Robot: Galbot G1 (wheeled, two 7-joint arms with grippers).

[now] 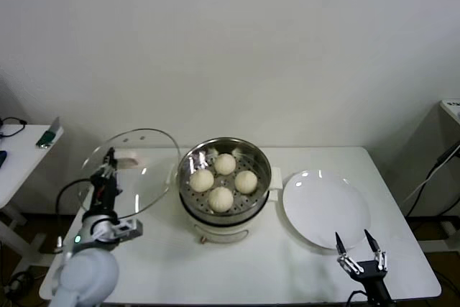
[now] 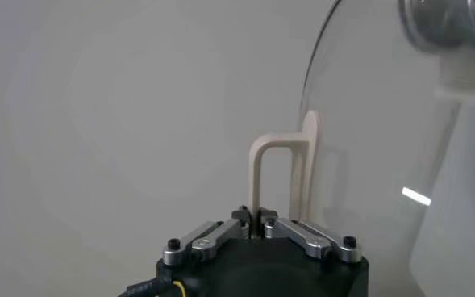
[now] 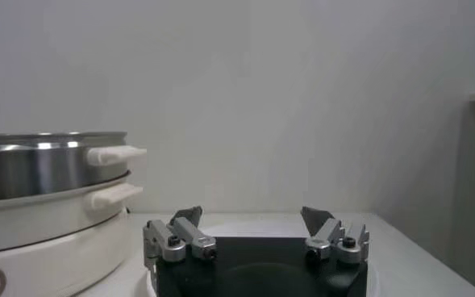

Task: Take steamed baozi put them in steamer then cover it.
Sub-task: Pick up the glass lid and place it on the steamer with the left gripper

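— Starting left of the steamer: what have you got?

— I see my left gripper clenched on the cover, pinching its cream handle. The glass hangs tilted, lifted off the table, its right edge just beside the steamer's left rim. I can't tell if the two touch.

— And the steamer itself?

— It sits mid-table on its white pot base, uncovered. All four steamed baozi lie inside on the perforated floor, clustered close together, with bare metal between them and the wall.

— To the right of it?

— A white plate, its rim just beside the steamer's right handle. My right gripper hangs near the table's front edge, right of and nearer me than the steamer, just past the plate's near rim, fingers spread and holding nothing. From the right wrist view I see bare tabletop between it and the pot base.
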